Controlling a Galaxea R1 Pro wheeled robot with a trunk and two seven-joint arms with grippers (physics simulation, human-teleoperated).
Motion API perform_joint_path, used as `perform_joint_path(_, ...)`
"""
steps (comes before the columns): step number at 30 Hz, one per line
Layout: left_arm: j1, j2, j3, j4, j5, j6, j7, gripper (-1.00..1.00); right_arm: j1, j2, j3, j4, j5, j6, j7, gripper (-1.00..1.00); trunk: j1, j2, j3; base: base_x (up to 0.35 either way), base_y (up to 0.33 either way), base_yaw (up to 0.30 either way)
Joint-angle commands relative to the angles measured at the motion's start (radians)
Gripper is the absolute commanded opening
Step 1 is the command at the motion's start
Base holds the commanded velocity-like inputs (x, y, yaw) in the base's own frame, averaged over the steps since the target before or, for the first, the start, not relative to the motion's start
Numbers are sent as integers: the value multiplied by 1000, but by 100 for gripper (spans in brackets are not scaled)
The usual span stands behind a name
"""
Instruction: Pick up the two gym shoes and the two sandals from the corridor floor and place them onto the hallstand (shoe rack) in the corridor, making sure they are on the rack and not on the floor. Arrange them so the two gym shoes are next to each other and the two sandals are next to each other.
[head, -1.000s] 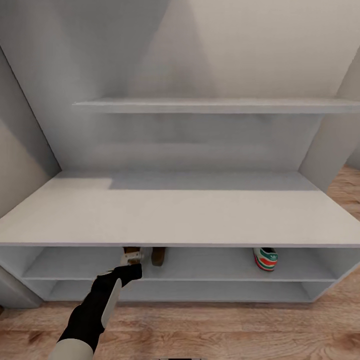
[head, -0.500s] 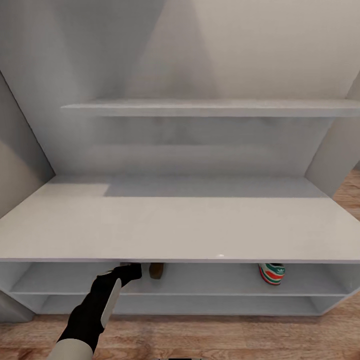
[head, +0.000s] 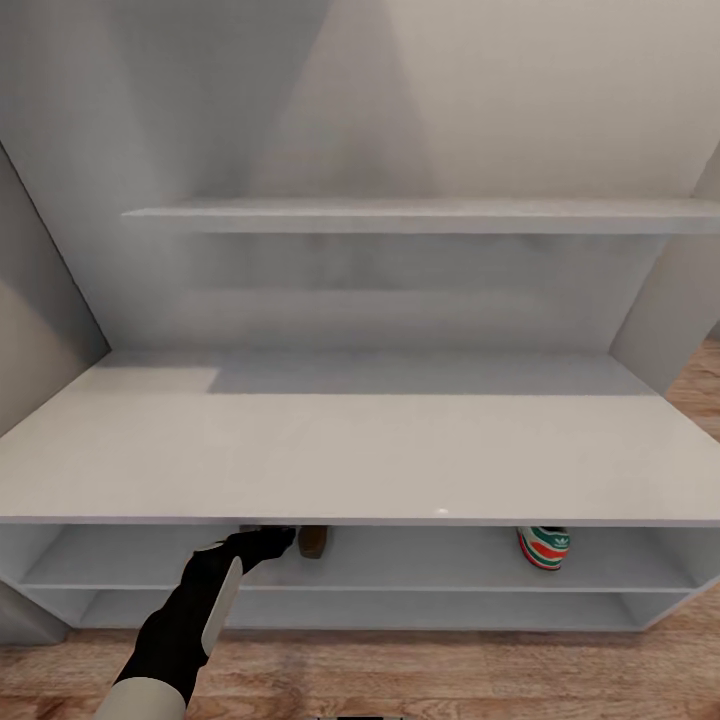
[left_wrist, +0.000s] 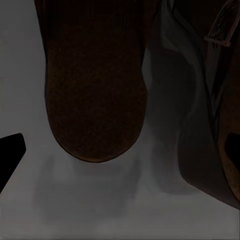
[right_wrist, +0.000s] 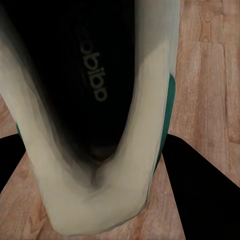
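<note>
From the head, we see the left arm (head: 205, 600) reaching under the front edge of the rack (head: 350, 460) into its upper shelf, beside a brown sandal (head: 314, 541) left of middle, while a gym shoe (head: 544, 547) stands on the same shelf toward the right end. At the left wrist, we look down on two sandals (left_wrist: 95, 85) side by side on the grey shelf, and we cannot tell how the fingers stand. At the right wrist, the second gym shoe (right_wrist: 95, 115) is held between the dark fingers (right_wrist: 200, 190) over the wood floor (right_wrist: 210, 75).
</note>
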Motion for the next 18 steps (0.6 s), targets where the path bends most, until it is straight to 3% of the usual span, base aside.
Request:
perform_joint_path(1,0,-1,4,-1,7,6,-3,100,-1,0,-1,-1,3,5,-2,-100,0,0,-1,0,0,0)
perform_joint_path(9,0,-2,4,-1,7,6,-3,100,-1,0,-1,-1,3,5,-2,-100,0,0,-1,-13,0,0)
perform_joint_path(18,0,-1,4,-1,7,6,-3,100,-1,1,-1,-1,3,5,-2,-100,0,0,-1,-293,0,0)
